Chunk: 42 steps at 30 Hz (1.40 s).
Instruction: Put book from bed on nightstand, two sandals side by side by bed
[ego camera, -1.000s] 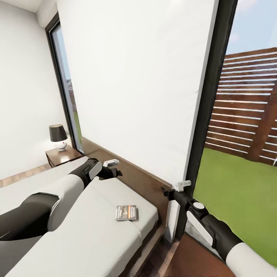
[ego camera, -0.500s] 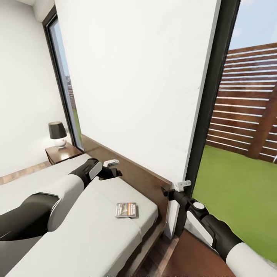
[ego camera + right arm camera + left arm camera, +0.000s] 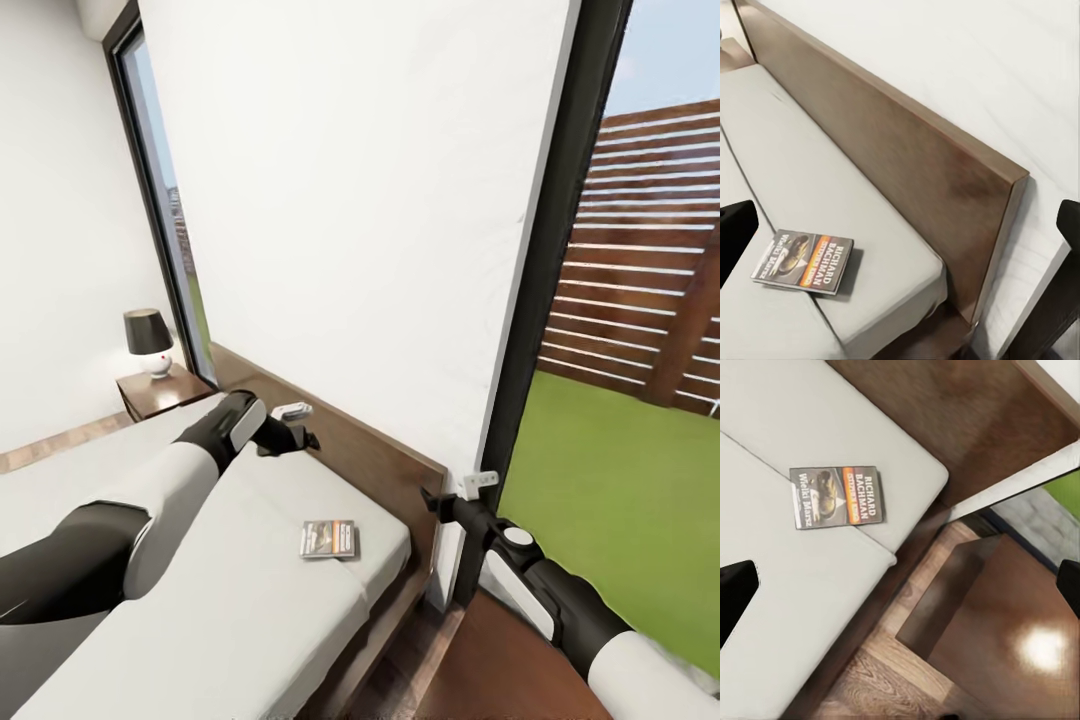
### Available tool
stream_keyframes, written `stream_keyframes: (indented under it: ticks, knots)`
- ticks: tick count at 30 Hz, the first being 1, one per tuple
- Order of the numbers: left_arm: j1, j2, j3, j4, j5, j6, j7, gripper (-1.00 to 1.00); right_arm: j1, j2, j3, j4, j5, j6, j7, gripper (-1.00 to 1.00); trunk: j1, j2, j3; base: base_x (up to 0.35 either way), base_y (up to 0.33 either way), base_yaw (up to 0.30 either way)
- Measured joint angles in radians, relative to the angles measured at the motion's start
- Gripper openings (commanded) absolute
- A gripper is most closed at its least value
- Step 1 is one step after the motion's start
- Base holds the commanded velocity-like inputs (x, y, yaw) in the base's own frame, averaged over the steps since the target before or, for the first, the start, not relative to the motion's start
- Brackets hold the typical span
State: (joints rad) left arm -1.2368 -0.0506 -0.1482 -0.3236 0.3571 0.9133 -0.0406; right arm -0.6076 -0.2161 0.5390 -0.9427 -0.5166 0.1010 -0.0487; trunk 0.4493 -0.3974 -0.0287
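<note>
The book (image 3: 329, 539), a thin dark paperback with an orange band, lies flat on the pale grey mattress of the bed (image 3: 240, 600), near the headboard (image 3: 370, 460). In the left wrist view the book (image 3: 838, 496) sits near the mattress corner, and a nightstand (image 3: 1020, 645) with a glossy top stands just past that corner. My left gripper (image 3: 293, 432) hovers open above the mattress, up and left of the book. Beyond the bed's right end, my right gripper (image 3: 447, 498) is open and empty; its wrist view shows the book (image 3: 804, 259) below. The sandals are out of view.
A second nightstand (image 3: 165, 392) carrying a black-shaded lamp (image 3: 148, 340) stands at the bed's far side. A white wall (image 3: 350, 220) rises behind the headboard. A black-framed window (image 3: 560, 260) looks onto grass and a slatted fence. Wood-plank floor (image 3: 480, 670) lies to the right of the bed.
The whole picture has drifted slightly upward, so the camera moved. The book has shifted slightly up in the picture relative to my right arm.
</note>
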Motion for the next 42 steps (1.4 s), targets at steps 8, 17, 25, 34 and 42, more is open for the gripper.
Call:
stream_keyframes:
  ticks: [8, 17, 25, 34, 42]
  knots:
    - [-0.009, 0.008, 0.001, -0.062, -0.002, 0.038, 0.018, 1.00, 0.000, 0.000, 0.001, 0.006, 0.000, -0.001, -0.001, 1.00, 0.000, 0.000, -0.013, 0.000, 0.000, 0.000]
    - [-0.012, -0.001, 0.000, -0.100, -0.002, 0.087, 0.020, 1.00, 0.000, 0.001, 0.003, 0.006, 0.000, -0.001, 0.000, 1.00, 0.000, 0.000, -0.024, 0.000, 0.000, 0.000]
    - [-0.011, -0.001, -0.003, -0.093, -0.002, 0.086, 0.022, 1.00, 0.000, 0.007, 0.005, 0.008, -0.002, 0.001, 0.000, 1.00, 0.000, 0.000, -0.024, 0.000, 0.000, 0.000]
    - [-0.011, -0.001, -0.001, -0.093, -0.002, 0.085, 0.023, 1.00, 0.000, 0.005, 0.004, 0.005, -0.001, -0.001, 0.000, 1.00, 0.000, 0.000, -0.030, 0.000, 0.000, 0.000]
    - [-0.011, -0.001, 0.000, -0.093, -0.002, 0.083, 0.023, 1.00, 0.000, 0.006, 0.005, 0.004, 0.000, -0.001, 0.000, 1.00, 0.000, 0.000, -0.043, 0.000, 0.000, 0.000]
